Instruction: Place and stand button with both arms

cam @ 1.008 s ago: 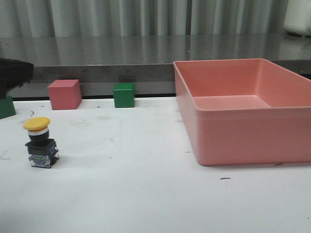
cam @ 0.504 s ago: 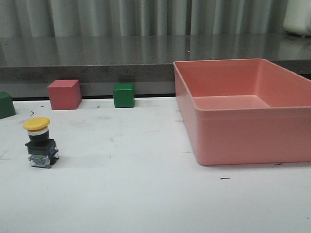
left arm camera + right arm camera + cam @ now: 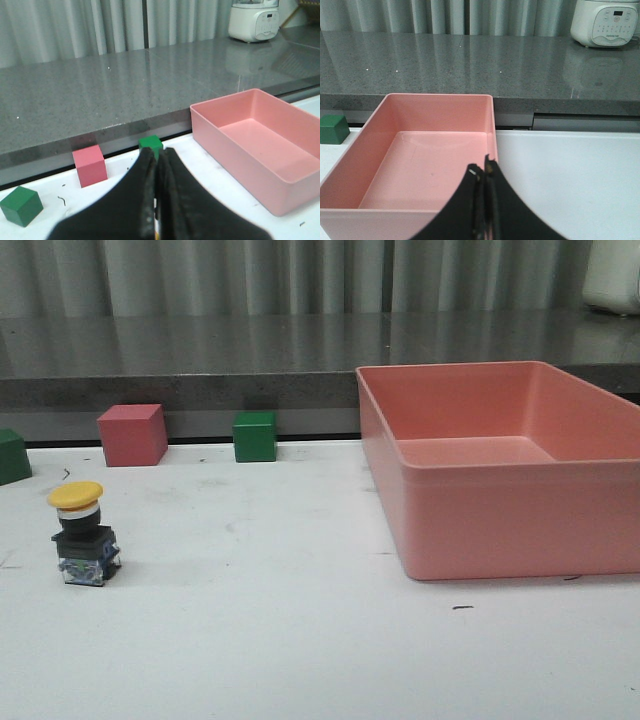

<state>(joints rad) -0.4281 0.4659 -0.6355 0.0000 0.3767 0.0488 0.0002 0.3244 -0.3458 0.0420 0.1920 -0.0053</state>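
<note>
The button (image 3: 82, 533) stands upright on the white table at the left in the front view, yellow cap on top, black-and-clear base on the table. Nothing touches it. Neither arm shows in the front view. In the left wrist view my left gripper (image 3: 157, 152) is shut with the fingers pressed together, and it holds nothing; a sliver of yellow shows low in the slit between them. In the right wrist view my right gripper (image 3: 482, 167) is shut and empty, above the near right corner of the pink bin (image 3: 420, 100).
The pink bin (image 3: 500, 510) fills the right of the table. A pink cube (image 3: 132, 434) and a green cube (image 3: 255, 436) stand at the back edge, another green cube (image 3: 12, 456) at the far left. A grey counter runs behind.
The dark arm shape at the far left edge of the front view one second ago has gone out of view. The button has not moved.
</note>
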